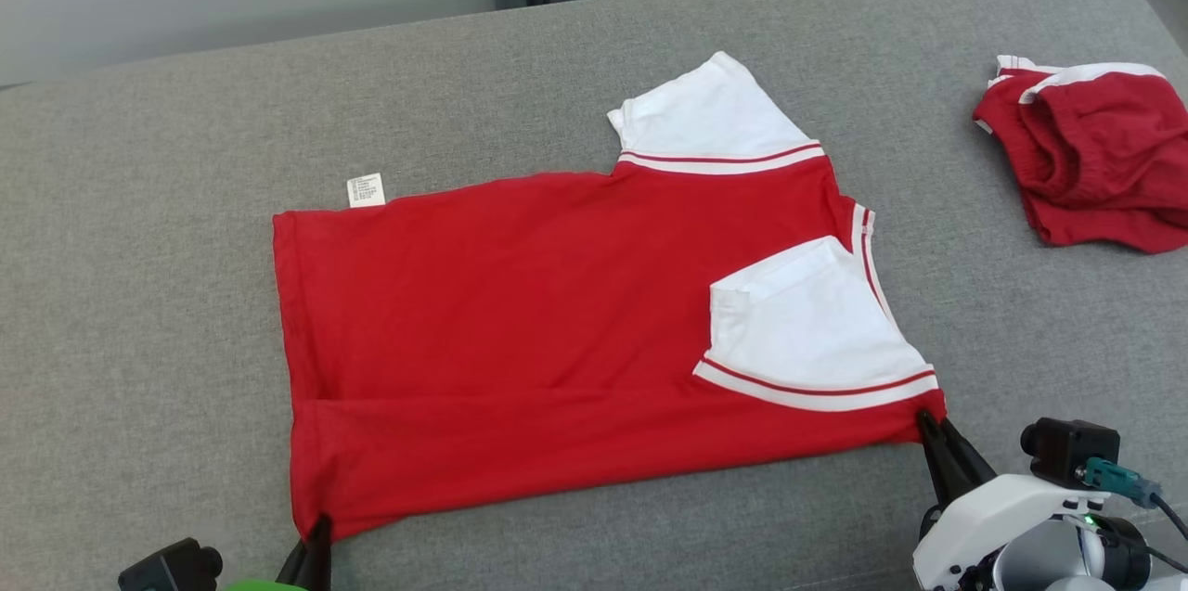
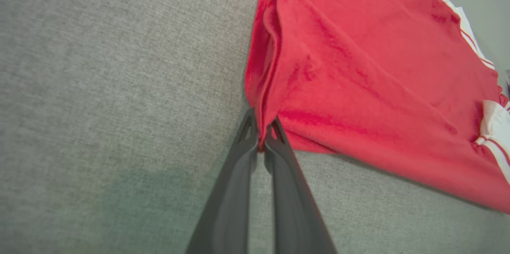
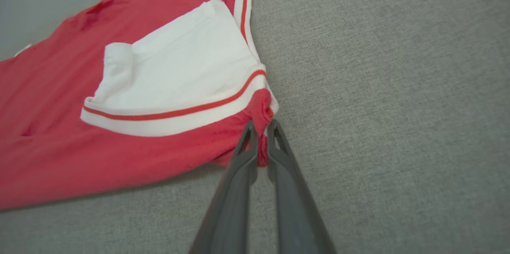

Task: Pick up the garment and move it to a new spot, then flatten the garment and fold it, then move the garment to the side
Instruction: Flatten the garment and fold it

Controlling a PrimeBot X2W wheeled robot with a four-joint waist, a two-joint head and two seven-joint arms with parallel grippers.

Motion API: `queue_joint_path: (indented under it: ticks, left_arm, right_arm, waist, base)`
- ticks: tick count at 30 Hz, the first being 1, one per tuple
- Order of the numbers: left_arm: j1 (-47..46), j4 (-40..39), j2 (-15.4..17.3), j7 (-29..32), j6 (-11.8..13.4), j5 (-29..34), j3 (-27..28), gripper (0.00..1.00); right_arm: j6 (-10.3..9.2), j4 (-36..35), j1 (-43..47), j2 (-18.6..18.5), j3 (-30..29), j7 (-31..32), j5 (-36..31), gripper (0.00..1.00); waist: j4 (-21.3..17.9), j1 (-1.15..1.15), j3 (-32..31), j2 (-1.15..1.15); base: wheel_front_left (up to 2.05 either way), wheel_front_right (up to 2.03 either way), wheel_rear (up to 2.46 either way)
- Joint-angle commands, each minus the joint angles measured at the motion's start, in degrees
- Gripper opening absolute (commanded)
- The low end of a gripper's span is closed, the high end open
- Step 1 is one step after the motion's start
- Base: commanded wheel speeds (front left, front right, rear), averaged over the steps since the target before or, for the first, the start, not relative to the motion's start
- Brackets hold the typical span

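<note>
- The red T-shirt (image 1: 557, 322) lies spread flat on the grey fabric surface (image 1: 167, 294), hem to the robot's left and neckline to its right.
- Its near long edge runs from one gripper to the other: the left gripper (image 1: 320, 524) is at the near hem corner, and the right gripper (image 1: 924, 418) is at the near shoulder corner.
- The near white sleeve (image 1: 807, 331) is folded in over the red body, its striped band just beside the right gripper. The far white sleeve (image 1: 705, 113) sticks out flat at the back.
- A crease runs along the near side, parallel to the held edge. A white care label (image 1: 366, 189) pokes out at the far hem corner.
- Bare grey fabric lies left of the hem, behind the shirt and along the near edge.
- To the right, well apart from the shirt, sits a bunched red-and-white garment (image 1: 1095, 160).
- Left gripper: the jaws are closed on the hem corner, with red cloth pinched between the tips in the left wrist view.
- Right gripper: the jaws are closed on a small bunch of red cloth at the shoulder corner.
</note>
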Motion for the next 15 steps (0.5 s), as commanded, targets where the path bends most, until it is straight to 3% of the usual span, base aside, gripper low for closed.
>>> queue_joint_path:
  ticks: [1,2,3,4,10,15]
  left_arm:
    - [-0.1,0.5,0.5,-0.3,0.2,-0.1,0.5,0.00]
    - [-0.2,0.8,0.6,-0.6,0.3,0.0,0.7,0.20]
    - [-0.4,1.0,0.7,-0.9,0.3,0.2,0.7,0.86]
    - [-0.5,1.0,0.8,-1.0,0.3,0.4,0.7,1.00]
    - [0.0,-1.0,2.6,-2.0,-0.3,1.1,1.6,1.00]
    - [-3.5,-3.5,6.5,-1.0,-0.5,3.5,1.8,1.00]
  right_arm:
    - [-0.10,-0.4,0.7,-0.2,-0.2,0.2,0.3,0.05]
    - [-0.10,-0.4,0.8,-0.2,-0.2,0.2,0.4,0.31]
    - [-0.10,-0.4,1.1,-0.2,-0.1,0.2,0.5,0.73]
    - [-0.10,-0.4,1.2,-0.2,-0.1,0.1,0.6,1.00]
    - [-0.09,-0.8,1.9,-0.2,-1.2,-0.7,-0.1,1.00]
    - [-0.09,-2.3,1.0,-0.2,-2.6,-1.1,-1.4,1.00]
  waist:
    - [0.0,0.00,0.0,0.00]
    - [0.0,0.00,-0.1,0.00]
    - [0.1,0.00,-0.1,0.00]
    - [0.1,0.00,-0.2,0.00]
    - [-0.1,0.00,-1.2,0.00]
    - [0.0,0.00,-1.8,0.00]
  base:
    - [0.00,0.00,0.00]
    - [0.00,0.00,0.00]
    - [0.00,0.00,0.00]
    - [0.00,0.00,0.00]
    - [0.00,0.00,0.00]
    - [0.00,0.00,0.00]
